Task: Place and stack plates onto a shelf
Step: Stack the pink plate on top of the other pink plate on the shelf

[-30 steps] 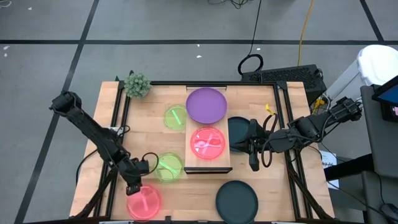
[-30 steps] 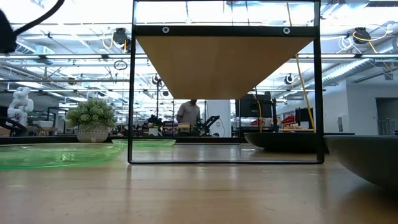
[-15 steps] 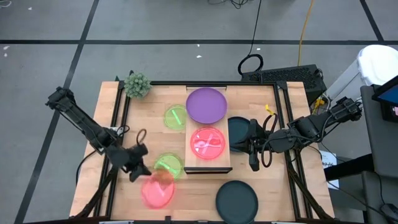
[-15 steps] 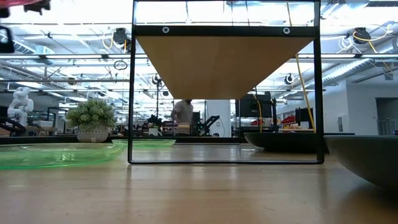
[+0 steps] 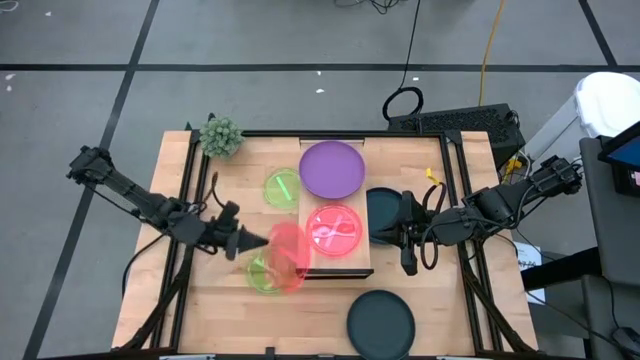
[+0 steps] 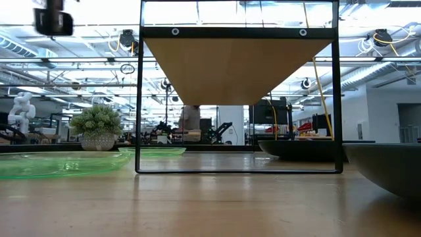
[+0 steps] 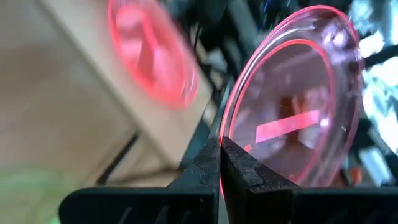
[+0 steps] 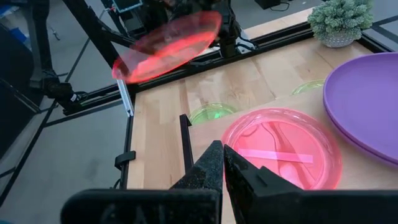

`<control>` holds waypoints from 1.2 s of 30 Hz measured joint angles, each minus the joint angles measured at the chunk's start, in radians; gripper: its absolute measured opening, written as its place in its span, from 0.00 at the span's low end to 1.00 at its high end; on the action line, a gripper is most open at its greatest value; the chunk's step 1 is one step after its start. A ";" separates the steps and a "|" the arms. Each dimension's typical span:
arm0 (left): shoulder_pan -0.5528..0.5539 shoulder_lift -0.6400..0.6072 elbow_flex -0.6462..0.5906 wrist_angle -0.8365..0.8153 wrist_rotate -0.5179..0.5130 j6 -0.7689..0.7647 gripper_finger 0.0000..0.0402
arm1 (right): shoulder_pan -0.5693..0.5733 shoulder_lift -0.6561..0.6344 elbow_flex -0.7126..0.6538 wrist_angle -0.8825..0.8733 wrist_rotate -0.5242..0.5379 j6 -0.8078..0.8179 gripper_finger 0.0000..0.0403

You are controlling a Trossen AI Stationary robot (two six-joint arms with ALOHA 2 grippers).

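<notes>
Since a second ago the left gripper (image 5: 243,242) has lifted a pink plate (image 5: 287,256) off the table's near-left corner and swung it up toward the shelf (image 5: 335,262); it now hangs in the air just at the shelf's 9 o'clock edge, over a green plate (image 5: 262,274) on the table. Its fingers (image 7: 208,168) are pinched on the plate's rim, which keeps the disc clear of the fingers so it can be slid down flat. On the shelf, a second pink plate (image 5: 334,229) sits at the 6 o'clock end and a purple plate (image 5: 331,168) at the 12 o'clock end, so the carried one looks meant to stack on one of them. The right gripper (image 5: 407,238) waits at the shelf's 3 o'clock side above a dark teal plate (image 5: 381,211), fingers (image 8: 208,163) closed together and empty. Another green plate (image 5: 282,187) and another teal plate (image 5: 380,321) lie on the table.
</notes>
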 joint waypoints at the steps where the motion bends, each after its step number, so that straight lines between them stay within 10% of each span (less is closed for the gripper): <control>1: 0.017 0.000 0.000 0.024 -0.014 0.013 0.01 | 0.000 0.000 0.000 0.000 0.000 0.000 0.00; 15: 0.255 0.000 0.000 0.365 -0.077 0.207 0.01 | 0.000 0.000 0.000 0.000 0.000 0.000 0.00; 36: 0.369 0.199 0.412 -0.004 0.016 0.354 0.01 | 0.001 0.000 0.000 -0.035 -0.061 -0.028 0.00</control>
